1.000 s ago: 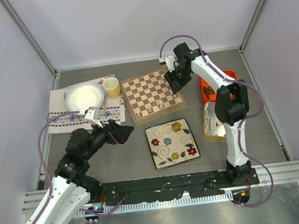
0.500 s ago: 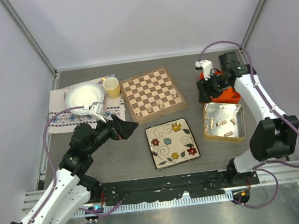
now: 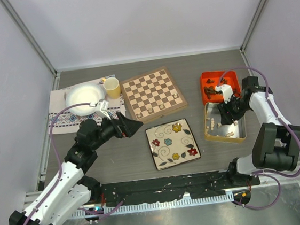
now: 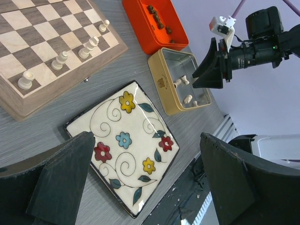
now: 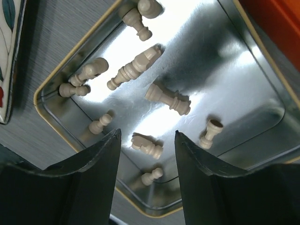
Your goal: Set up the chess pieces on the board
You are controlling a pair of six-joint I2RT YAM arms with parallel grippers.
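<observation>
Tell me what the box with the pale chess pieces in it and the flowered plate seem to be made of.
The box looks like metal, probably a tin: its floor is mirror-bright with glare, and its rim is gold-coloured. The flowered plate seems to be glazed ceramic, though I can't be sure: there are glossy highlights over the painted flowers.

The left arm point(image 3: 66, 180) and right arm point(image 3: 267, 108) are built of glossy white rounded link shells joined by matt black cylindrical joints, on black bases point(image 3: 241, 170) at the six o'clock edge of the top view. A thin lilac cable point(image 3: 51, 141) loops along each arm, arching off the left one's nine o'clock side. Each wrist carries a small white bracket point(image 3: 224, 90). The left gripper point(image 4: 146, 138) and right gripper point(image 5: 146, 136) have broad black wedge-shaped fingers point(image 5: 84, 187).
</observation>
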